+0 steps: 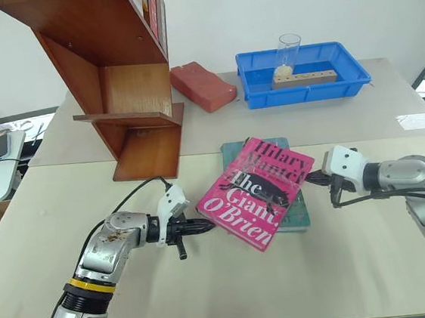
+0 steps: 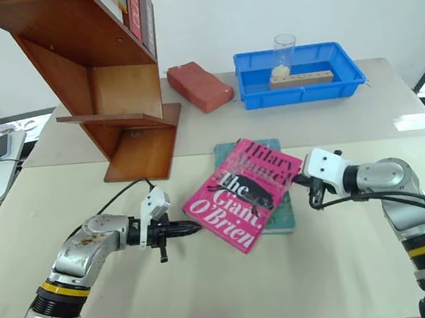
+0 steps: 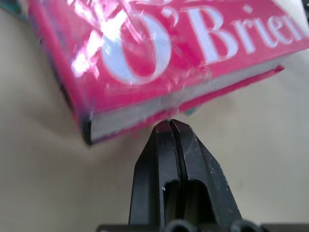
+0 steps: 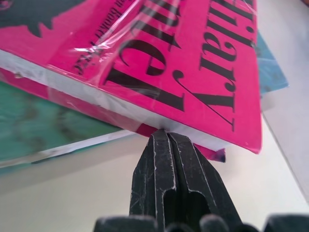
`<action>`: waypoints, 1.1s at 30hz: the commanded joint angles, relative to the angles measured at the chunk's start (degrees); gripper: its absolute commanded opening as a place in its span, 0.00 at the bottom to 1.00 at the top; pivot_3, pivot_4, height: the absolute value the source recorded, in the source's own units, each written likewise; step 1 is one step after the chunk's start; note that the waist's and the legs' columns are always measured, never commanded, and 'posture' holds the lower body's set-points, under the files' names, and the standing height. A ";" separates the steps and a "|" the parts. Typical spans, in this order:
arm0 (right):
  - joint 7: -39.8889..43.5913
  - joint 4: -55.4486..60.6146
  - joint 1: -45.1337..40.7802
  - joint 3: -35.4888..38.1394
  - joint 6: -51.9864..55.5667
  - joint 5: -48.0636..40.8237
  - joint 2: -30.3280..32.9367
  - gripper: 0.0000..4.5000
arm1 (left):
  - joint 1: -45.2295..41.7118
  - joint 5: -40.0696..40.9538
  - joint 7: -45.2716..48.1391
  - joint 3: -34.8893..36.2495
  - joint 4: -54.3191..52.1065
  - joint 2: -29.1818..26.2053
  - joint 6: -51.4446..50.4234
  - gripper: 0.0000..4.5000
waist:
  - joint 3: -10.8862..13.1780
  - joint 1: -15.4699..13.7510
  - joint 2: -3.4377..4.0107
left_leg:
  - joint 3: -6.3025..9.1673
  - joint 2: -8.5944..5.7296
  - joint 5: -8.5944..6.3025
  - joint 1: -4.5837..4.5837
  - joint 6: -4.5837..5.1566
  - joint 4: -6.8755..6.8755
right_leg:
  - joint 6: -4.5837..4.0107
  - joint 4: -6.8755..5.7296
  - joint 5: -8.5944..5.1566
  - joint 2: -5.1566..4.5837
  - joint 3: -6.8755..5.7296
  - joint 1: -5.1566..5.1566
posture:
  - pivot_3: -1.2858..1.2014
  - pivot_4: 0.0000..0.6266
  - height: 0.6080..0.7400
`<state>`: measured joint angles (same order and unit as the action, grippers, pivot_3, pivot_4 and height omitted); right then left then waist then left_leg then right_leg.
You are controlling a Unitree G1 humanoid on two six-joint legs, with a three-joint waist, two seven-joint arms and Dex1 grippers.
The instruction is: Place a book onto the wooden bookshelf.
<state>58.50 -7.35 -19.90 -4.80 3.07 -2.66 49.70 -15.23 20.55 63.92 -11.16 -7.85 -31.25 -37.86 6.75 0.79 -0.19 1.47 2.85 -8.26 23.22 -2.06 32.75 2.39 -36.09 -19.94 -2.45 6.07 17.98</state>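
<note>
I see the book [image 1: 260,190] lying face up in the middle of the frame, its pink cover skewed across a teal-green book [image 1: 298,212] that rests flat on the counter [image 1: 345,266]. My left claw [image 1: 208,223] sits at lower left, fingers pressed together with nothing between them, its tip right at the book's lower left edge; in the left wrist view the closed tip [image 3: 170,123] meets the page edge under the cover. My right claw [image 1: 311,180] comes in from the right of the frame, likewise closed and empty, its tip against the book's right edge, as the right wrist view also shows [image 4: 164,133]. The wooden bookshelf [image 1: 126,100] stands in the upper left, with red-spined books on its top shelf. A red block [image 1: 203,86] lies just to its right, and a blue tray [image 1: 304,88] sits at upper centre-right.
</note>
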 commanded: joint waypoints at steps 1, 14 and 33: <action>0.69 -1.70 -1.95 0.18 -2.80 0.74 0.22 0.00 | 1.49 2.84 1.55 2.60 -4.56 -3.67 -0.62 0.00 | 0.01 0.07 -0.01 | 0.00 0.00 0.00 -0.02 0.00 -0.01 | 0.00 0.00 0.00 0.00 0.00 -0.01 | 0.52 0.24 1.00; 0.59 -1.38 -1.49 0.86 -3.16 0.87 0.29 0.00 | -3.01 -3.67 -12.74 9.14 3.32 -2.52 10.02 0.00 | -0.02 -0.79 0.11 | 0.01 -0.02 0.00 -0.07 -0.01 0.05 | -0.01 0.06 0.01 -0.03 -0.02 0.09 | 0.52 0.24 1.00; 3.11 0.54 -3.35 2.63 -1.41 -0.92 2.11 0.00 | -3.26 11.92 -10.52 10.78 -0.93 0.36 -12.07 0.00 | -0.01 -0.09 0.11 | 0.03 -0.02 0.00 0.00 0.00 0.03 | 0.03 0.00 0.01 0.01 0.01 -0.06 | 0.52 0.24 1.00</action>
<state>61.03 -8.62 -22.26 -5.57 1.34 -1.85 49.90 -17.50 29.84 53.46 -3.16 -7.55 -29.86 -47.32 6.75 0.70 -0.08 1.50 2.83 -8.26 23.22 -2.06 32.78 2.42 -36.10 -19.93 -2.44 6.09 17.93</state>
